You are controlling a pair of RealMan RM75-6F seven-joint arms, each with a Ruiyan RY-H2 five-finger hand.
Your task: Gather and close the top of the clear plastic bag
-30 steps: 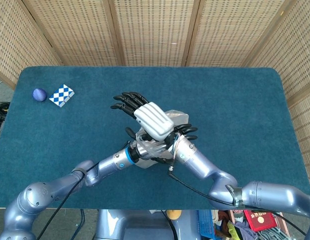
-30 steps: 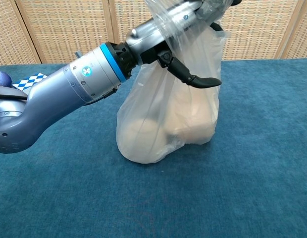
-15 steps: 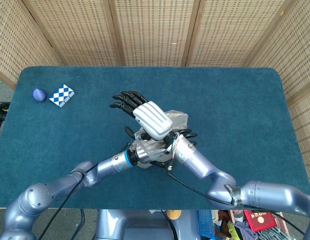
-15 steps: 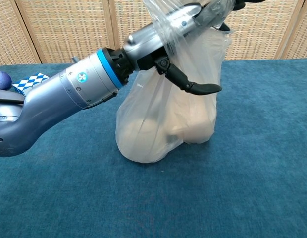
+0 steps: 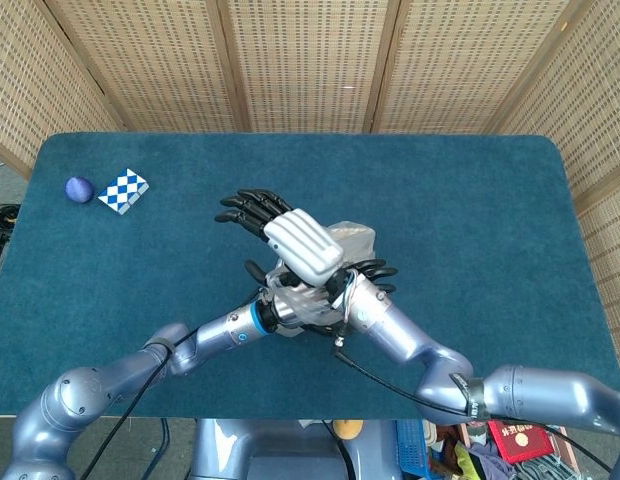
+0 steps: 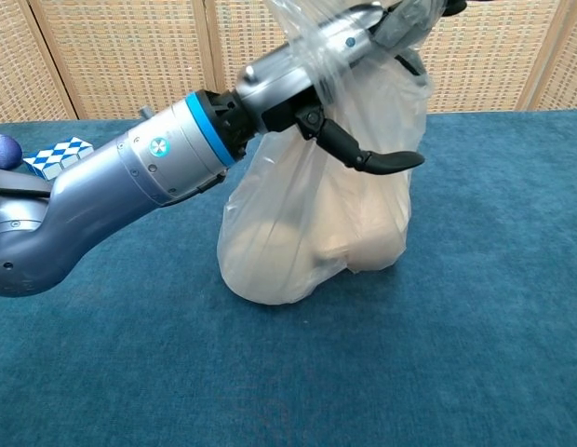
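Note:
The clear plastic bag (image 6: 316,233) stands on the blue table with pale rounded contents in its bottom. Its top is drawn up and bunched around my left hand (image 6: 321,70), which reaches across from the left with its black thumb sticking out under the bunch. From above, the right hand (image 5: 290,240) lies over the bag (image 5: 352,240) with its fingers (image 5: 248,208) straight and spread, gripping nothing. My left hand (image 5: 362,282) is tucked beneath it, fingers curled round the gathered plastic. In the chest view the right hand (image 6: 417,11) is out of view.
A small blue ball (image 5: 79,188) and a blue-and-white checkered block (image 5: 123,189) lie at the table's far left; both also show in the chest view, the ball (image 6: 2,149) and the block (image 6: 56,155). Wicker screens (image 5: 310,60) stand behind the table.
Both hands have shifted slightly left and nearer to me together, tugging the gathered bag top with them. The holds look the same.

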